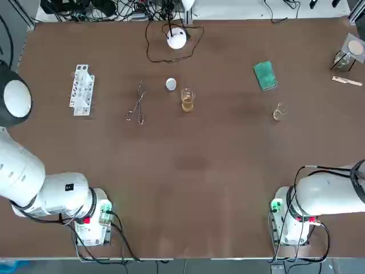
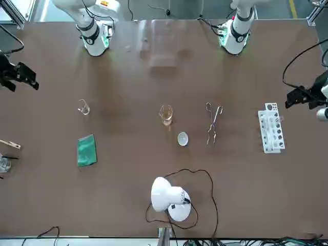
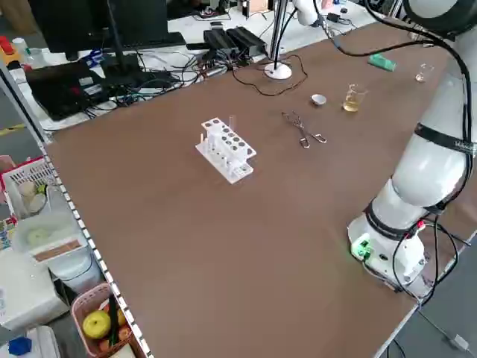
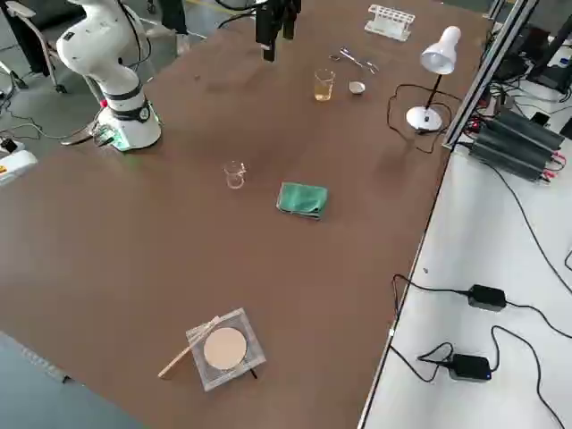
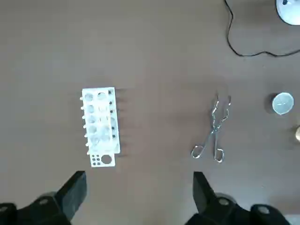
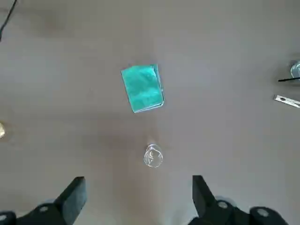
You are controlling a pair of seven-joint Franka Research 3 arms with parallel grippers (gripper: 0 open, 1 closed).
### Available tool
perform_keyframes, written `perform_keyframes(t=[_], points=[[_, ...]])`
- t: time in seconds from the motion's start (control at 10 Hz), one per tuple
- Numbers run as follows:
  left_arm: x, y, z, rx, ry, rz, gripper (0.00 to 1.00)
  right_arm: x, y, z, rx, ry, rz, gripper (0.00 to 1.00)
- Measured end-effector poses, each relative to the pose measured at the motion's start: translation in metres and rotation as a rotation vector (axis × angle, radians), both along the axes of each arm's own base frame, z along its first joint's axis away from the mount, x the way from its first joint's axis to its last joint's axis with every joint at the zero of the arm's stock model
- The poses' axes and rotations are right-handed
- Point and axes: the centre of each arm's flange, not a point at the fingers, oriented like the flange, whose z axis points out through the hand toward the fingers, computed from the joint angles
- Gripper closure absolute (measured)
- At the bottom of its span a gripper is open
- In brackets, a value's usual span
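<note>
You have both arms hanging high over table (image 1: 194, 188), nothing gripped. Judged step: hover, descent not yet begun.

Left gripper (image 5: 138, 187): fingers wide apart, empty, touching nothing. White test tube rack (image 5: 100, 126) lies below and just ahead, nearer one finger. Tongs (image 5: 213, 131) lie ahead by other finger, well apart from rack.

Right gripper (image 6: 138, 185): fingers wide apart, empty. Green cloth (image 6: 143, 87) lies ahead. Small empty beaker (image 6: 153, 156) is nearer, centred between fingers.

For your next move, centre fingers over chosen item, then make a long straight drop. Beaker is likely light and tips easily.
</note>
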Motion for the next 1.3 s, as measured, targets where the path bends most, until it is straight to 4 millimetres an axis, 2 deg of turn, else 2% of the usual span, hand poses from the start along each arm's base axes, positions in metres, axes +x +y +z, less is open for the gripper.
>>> perform_keyframes(t=[0.4, 0.6, 0.7, 0.9, 1.2, 1.3], points=[[-0.008, -0.001, 0.009, 0.002, 0.005, -0.001, 0.0, 0.0, 0.0, 0.0, 0.0, 0.0, 0.0, 0.0], [-0.007, 0.011, 0.016, 0.002, -0.012, -0.01, 0.0, 0.0, 0.0, -0.001, 0.0, 0.001, 0.0, 0.0], [-0.008, 0.024, 0.021, 0.001, -0.023, -0.048, 0.0, 0.002, 0.0, -0.005, 0.0, -0.005, 0.006, 0.0], [-0.011, 0.066, 0.024, -0.061, -0.041, -0.114, 0.0, 0.009, -0.002, -0.031, -0.001, -0.03, 0.041, 0.0], [-0.028, 0.165, 0.019, -0.203, -0.108, -0.253, 0.0, 0.003, -0.008, -0.084, 0.0, -0.06, 0.085, 0.0], [-0.031, 0.187, 0.008, -0.226, -0.111, -0.315, 0.0, -0.002, -0.013, -0.102, 0.0, -0.079, 0.102, 0.0]])
